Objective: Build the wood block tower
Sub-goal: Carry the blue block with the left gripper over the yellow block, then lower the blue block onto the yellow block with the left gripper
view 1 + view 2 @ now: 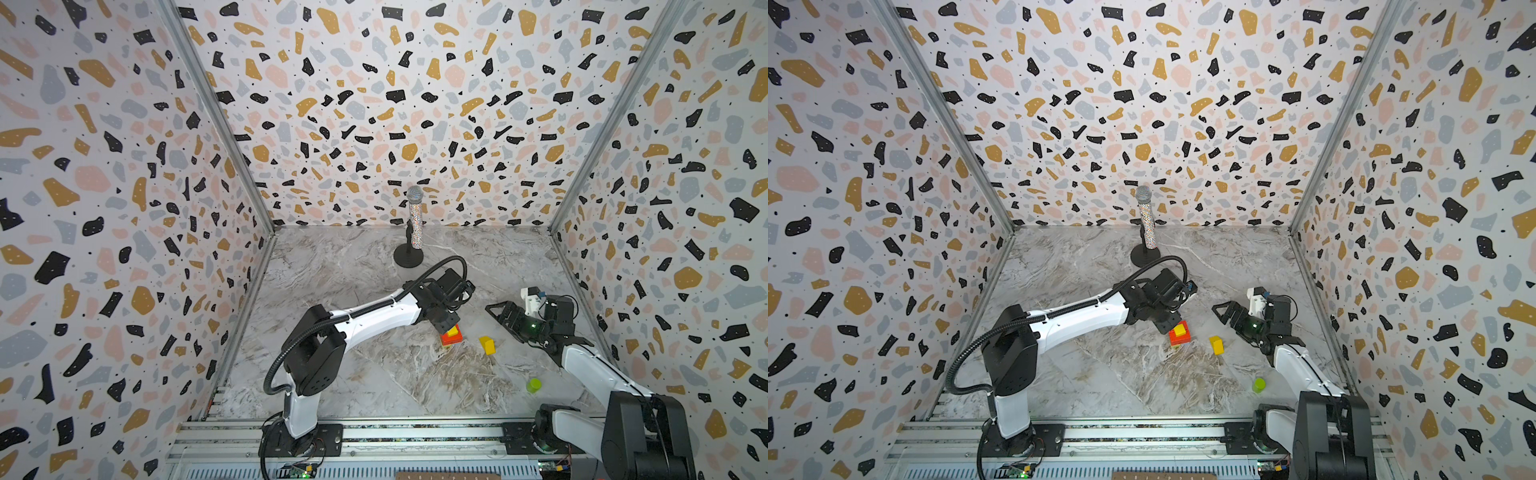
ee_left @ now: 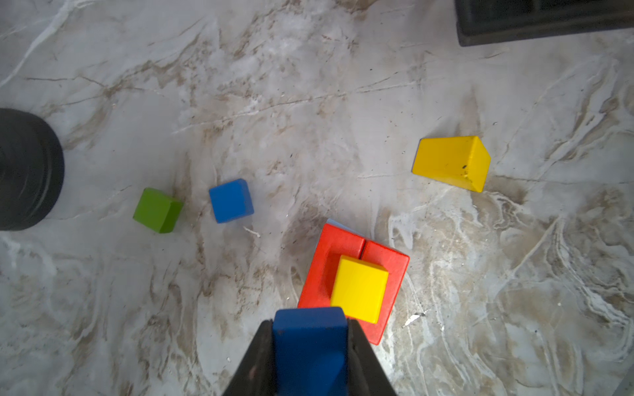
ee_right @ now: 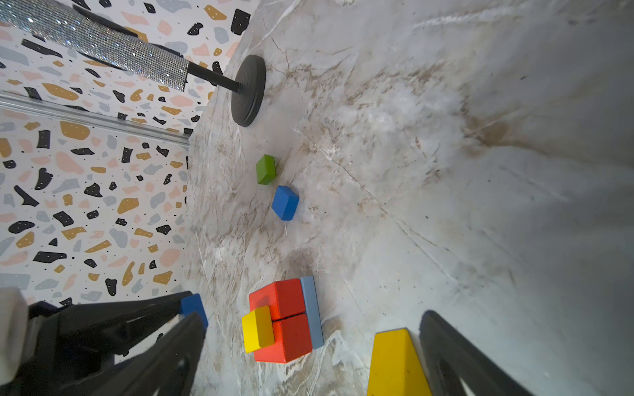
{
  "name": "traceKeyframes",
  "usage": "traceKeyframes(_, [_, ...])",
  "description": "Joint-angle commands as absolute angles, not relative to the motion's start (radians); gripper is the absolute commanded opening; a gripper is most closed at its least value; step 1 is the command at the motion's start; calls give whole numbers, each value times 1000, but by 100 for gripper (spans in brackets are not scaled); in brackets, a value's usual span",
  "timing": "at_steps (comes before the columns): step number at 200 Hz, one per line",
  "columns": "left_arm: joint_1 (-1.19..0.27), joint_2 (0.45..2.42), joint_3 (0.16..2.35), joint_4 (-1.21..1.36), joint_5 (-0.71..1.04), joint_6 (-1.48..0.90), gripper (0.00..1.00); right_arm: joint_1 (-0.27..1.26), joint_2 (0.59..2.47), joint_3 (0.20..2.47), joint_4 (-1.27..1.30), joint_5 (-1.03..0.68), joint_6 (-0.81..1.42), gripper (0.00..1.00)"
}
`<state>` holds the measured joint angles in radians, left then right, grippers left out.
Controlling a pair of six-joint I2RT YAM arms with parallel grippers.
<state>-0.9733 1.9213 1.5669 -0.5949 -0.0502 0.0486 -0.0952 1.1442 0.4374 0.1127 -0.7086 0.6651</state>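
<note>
Left gripper (image 2: 310, 327): pinching a dark blue block (image 2: 308, 356) between both fingers. The block is held higher than the tower (image 1: 451, 336) and by its far left side. The right wrist view shows a gap between them.

Right gripper (image 1: 498, 311): jaws spread wide, nothing held. It is near a yellow wedge (image 1: 487, 345), which shows between its fingers in the right wrist view, ungripped.

Tower: mid-table (image 1: 374, 374), in both top views. It consists of a light blue slab (image 3: 314, 310) at the base, two red bricks (image 2: 343, 253) side by side on it, and a yellow cube (image 2: 359, 288) on top, set off-centre.

Loose blocks: a green cube (image 2: 157, 211) and a blue cube (image 2: 231, 200) lie close together, apart from the tower, toward the microphone (image 1: 414, 216).

Cylinder (image 1: 533, 385): lime, near the right arm's base.
</note>
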Motion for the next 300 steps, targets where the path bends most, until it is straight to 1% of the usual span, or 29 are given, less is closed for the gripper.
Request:
traceKeyframes(1, [-990,1940,1607,-596,-17,88,26,-122,1126,419,142,-743,679,99])
traceKeyframes(47, [-1007,2004,1657,-641,4,117,26,-133,1122,411,157,-745,672,99])
traceKeyframes(75, [-1017,1995,1648,-640,52,131,26,-132,1117,410,156,-741,666,99])
traceKeyframes(132, [-1017,1996,1641,-665,83,153,25,-132,1103,408,164,-744,666,99])
traceKeyframes(212, [-1015,2000,1641,-676,38,182,26,-132,1093,402,171,-747,666,99])
traceKeyframes(300, [-997,2014,1649,-676,55,190,26,-132,1085,397,178,-746,667,99])
